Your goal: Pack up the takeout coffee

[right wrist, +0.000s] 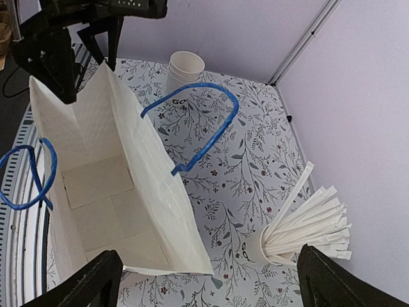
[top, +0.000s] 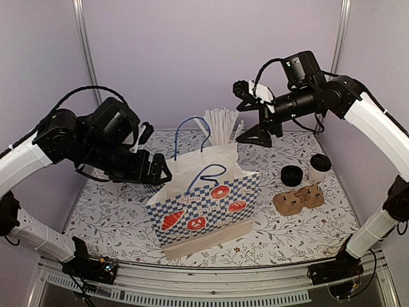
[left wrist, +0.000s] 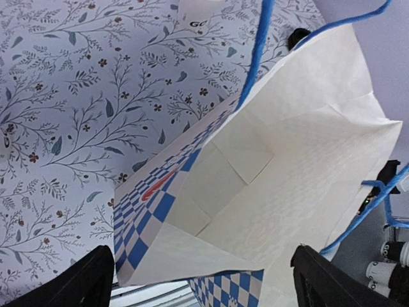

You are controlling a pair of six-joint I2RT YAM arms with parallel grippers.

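Note:
The takeout coffee (top: 318, 167), a small white cup with a black lid, stands on the table at the right, apart from both grippers. A blue-checked paper bag (top: 204, 201) with blue handles stands open in the middle. Its white inside (right wrist: 102, 204) holds nothing that I can see. My left gripper (top: 153, 152) is open at the bag's left rim. In the left wrist view the bag's corner (left wrist: 192, 256) lies between the spread fingers (left wrist: 83, 284). My right gripper (top: 250, 115) hangs open above the bag's far right side, with nothing between its fingers (right wrist: 345, 281).
A loose black lid (top: 291, 174) lies left of the coffee. Brown cardboard pieces (top: 299, 198) sit in front of it. A white cup full of white straws (right wrist: 281, 243) stands behind the bag. A stack of white cups (right wrist: 185, 67) stands on the bag's left side.

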